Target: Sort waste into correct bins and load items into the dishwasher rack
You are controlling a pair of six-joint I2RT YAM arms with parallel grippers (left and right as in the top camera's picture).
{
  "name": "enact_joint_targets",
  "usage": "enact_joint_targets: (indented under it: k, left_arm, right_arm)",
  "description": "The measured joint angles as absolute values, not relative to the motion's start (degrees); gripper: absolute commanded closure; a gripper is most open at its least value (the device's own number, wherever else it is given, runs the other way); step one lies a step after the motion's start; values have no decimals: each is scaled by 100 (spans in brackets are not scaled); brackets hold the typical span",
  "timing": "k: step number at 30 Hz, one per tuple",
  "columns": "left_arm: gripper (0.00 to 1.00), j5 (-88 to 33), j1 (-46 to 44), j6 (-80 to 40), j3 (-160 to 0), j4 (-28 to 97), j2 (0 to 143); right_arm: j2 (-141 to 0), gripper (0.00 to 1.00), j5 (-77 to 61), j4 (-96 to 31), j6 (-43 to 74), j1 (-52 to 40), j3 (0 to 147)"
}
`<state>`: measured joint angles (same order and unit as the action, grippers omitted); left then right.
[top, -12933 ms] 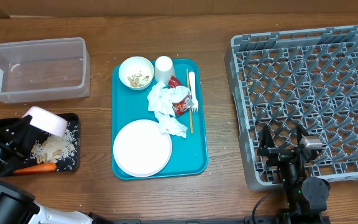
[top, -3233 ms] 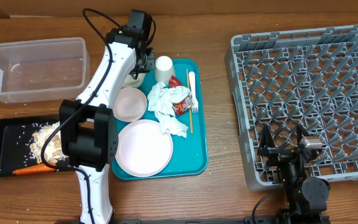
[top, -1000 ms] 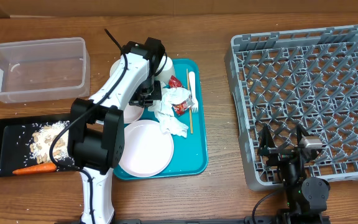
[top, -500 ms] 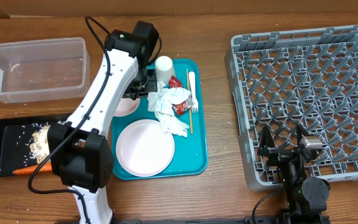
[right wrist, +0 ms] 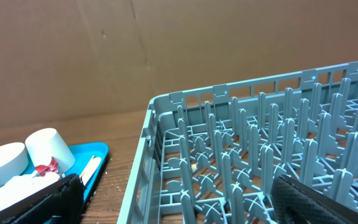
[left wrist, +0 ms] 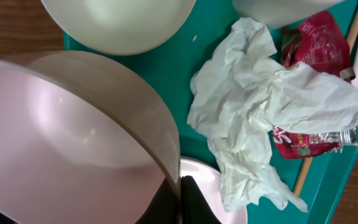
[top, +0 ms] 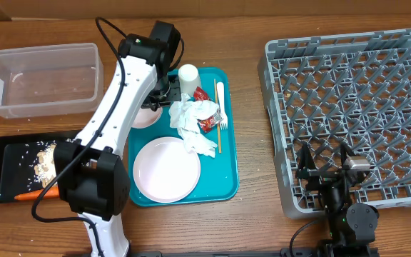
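Observation:
My left gripper (left wrist: 180, 190) is shut on the rim of a small white bowl (left wrist: 73, 143), held tilted over the left edge of the teal tray (top: 223, 178). From overhead the gripper (top: 161, 100) and bowl (top: 143, 114) sit just left of the crumpled napkins (top: 191, 125). A second bowl (left wrist: 117, 18), cup (top: 188, 75), red wrapper (top: 207, 120), fork (top: 220, 93), wooden stick (top: 217, 132) and plate (top: 165, 169) lie on the tray. My right gripper (right wrist: 185, 205) stands open at the near edge of the grey dishwasher rack (top: 355, 107).
The clear tub (top: 41, 78) stands at the back left. In front of it the black tray (top: 9, 171) holds beige scraps (top: 45, 160) and a carrot (top: 27, 194). The left arm reaches across the tray's left side.
Over the last several seconds the left arm swung right and back, carrying the bowl from over the black tray to the teal tray's left edge. The right arm stayed still.

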<state>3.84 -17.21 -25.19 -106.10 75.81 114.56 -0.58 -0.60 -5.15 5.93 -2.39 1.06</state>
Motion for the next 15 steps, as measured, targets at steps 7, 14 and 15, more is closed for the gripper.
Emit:
enact_joint_targets:
  k: [7,14,15]
  left_arm:
    - [96,384,-1721,-2519,-10453,7387,11594]
    - [91,360,-1721,-2539,-10438,7349,11968]
    - [91,342,-1721,-2536,-10438,7349,12016]
  right_arm:
    - [-58,0,-60,-515,593,-239,106]
    - [-58,0,-62,-517,593,-239,106]
    - [-58,0,-58,-517,593,-239,106]
